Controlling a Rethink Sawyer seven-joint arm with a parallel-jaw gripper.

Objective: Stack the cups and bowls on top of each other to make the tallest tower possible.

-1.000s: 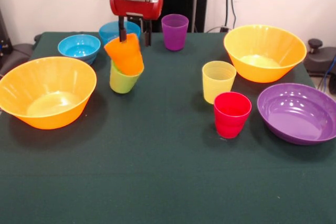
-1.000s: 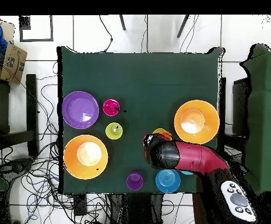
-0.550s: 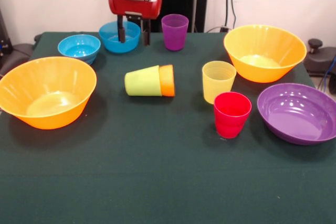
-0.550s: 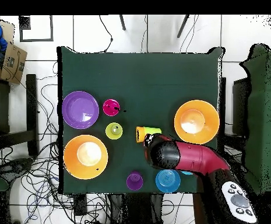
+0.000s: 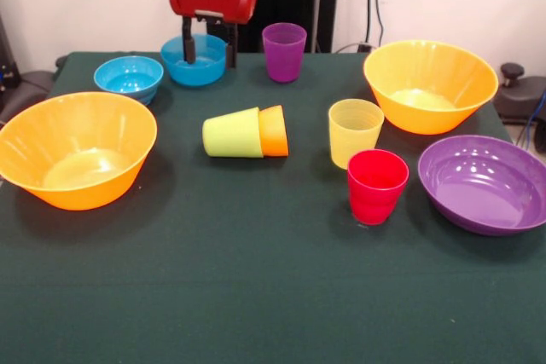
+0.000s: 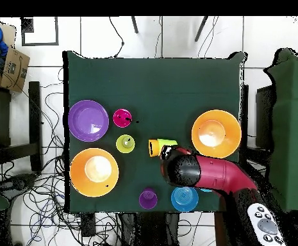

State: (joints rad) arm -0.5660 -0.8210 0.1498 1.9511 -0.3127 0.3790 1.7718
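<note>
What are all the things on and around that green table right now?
Large bowls: two, orange, one at each side.
Shallow bowl: one, purple, beside the red cup.
Small bowls: two, blue, at the far edge.
Upright cups: three, purple, yellow, red.
Toppled cups: two, lime green and orange, nested, lying on their sides mid-table.
Table: one, dark green cloth.
Cables: many, on the floor.
Cardboard box: one, brown, beside the table.
Gripper: one, red and black, open, above the toppled lime green cup.

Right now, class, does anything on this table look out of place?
Yes: the lime green cup and orange cup lie nested on their sides mid-table, while the other cups stand upright. The gripper hangs empty above.
</note>
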